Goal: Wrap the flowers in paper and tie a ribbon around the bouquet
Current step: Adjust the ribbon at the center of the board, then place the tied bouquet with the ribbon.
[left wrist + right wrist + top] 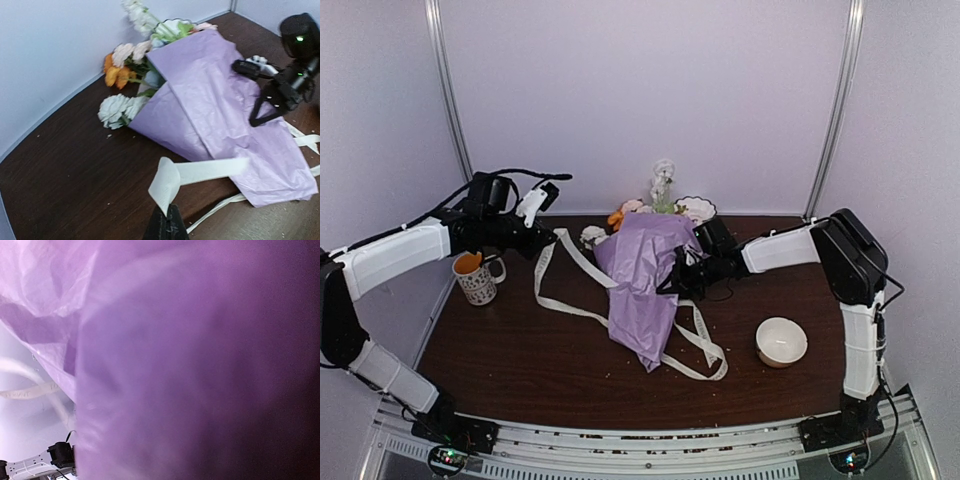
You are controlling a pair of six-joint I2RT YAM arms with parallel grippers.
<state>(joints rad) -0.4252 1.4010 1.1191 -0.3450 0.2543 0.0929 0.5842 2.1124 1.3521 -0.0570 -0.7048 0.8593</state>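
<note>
The bouquet (642,285) lies flat at mid-bench (520,360). Its long axis runs far to near: the flowers (632,210) point at the back wall, the narrow tip toward the arm bases. Your left claw (166,222) is clamped partway along the ribbon (200,171). Your right claw (672,283) is closed against the bouquet's right side; you cannot tell whether it pinches anything.

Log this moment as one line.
left gripper: shut on ribbon | right gripper: shut against bouquet | ribbon: not yet tied
</note>
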